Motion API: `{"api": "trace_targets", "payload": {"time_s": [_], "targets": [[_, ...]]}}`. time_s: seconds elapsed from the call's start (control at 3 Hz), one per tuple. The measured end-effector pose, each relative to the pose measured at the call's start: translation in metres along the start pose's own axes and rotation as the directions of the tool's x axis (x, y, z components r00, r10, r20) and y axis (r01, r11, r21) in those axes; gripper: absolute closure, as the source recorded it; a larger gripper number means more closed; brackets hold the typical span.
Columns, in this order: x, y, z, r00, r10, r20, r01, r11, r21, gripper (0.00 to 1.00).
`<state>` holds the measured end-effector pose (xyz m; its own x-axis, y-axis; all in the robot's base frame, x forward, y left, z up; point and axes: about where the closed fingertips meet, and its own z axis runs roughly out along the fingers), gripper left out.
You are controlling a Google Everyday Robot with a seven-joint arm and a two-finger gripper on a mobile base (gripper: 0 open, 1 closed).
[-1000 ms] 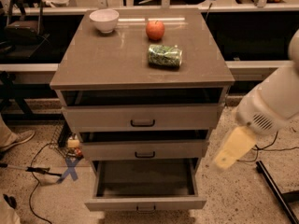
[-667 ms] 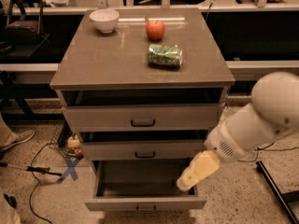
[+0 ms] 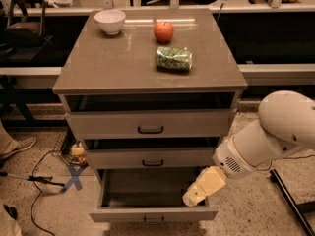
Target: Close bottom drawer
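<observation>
The bottom drawer (image 3: 153, 214) is the lowest of three grey-beige drawers in the cabinet. It stands pulled far out, its inside bare, with a small dark bar handle (image 3: 154, 220) on its narrow front panel. My gripper (image 3: 196, 195) hangs at the end of the white arm over the drawer's right side, just above and behind the right end of the front panel.
The middle drawer (image 3: 152, 158) and top drawer (image 3: 150, 124) stand slightly out. On the cabinet top (image 3: 108, 63) are a white bowl (image 3: 110, 21), a red apple (image 3: 164, 31) and a green can on its side (image 3: 173, 58). Cables and a blue X mark (image 3: 74, 178) lie on the floor at left.
My arm has swung left and down, bringing the gripper from beside the cabinet's right side to over the open bottom drawer's right end. The drawer has not moved.
</observation>
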<state>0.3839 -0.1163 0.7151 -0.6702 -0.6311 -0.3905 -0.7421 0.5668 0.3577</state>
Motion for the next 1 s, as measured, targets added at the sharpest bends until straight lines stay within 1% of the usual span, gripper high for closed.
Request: {"api": "trace_targets", "payload": {"time_s": [0.33,0.67,1.0], "targets": [[0.010,-0.013,0.017,0.999,0.043,-0.009,-0.043,0.9991,-0.001,0.00],[0.038,-0.046,0.079,0.986,0.135,-0.094,-0.135,0.9908,0.014,0.00],[0.078,-0.092,0.172,0.955,0.262,-0.137,-0.263,0.9646,0.008,0.00]]}}
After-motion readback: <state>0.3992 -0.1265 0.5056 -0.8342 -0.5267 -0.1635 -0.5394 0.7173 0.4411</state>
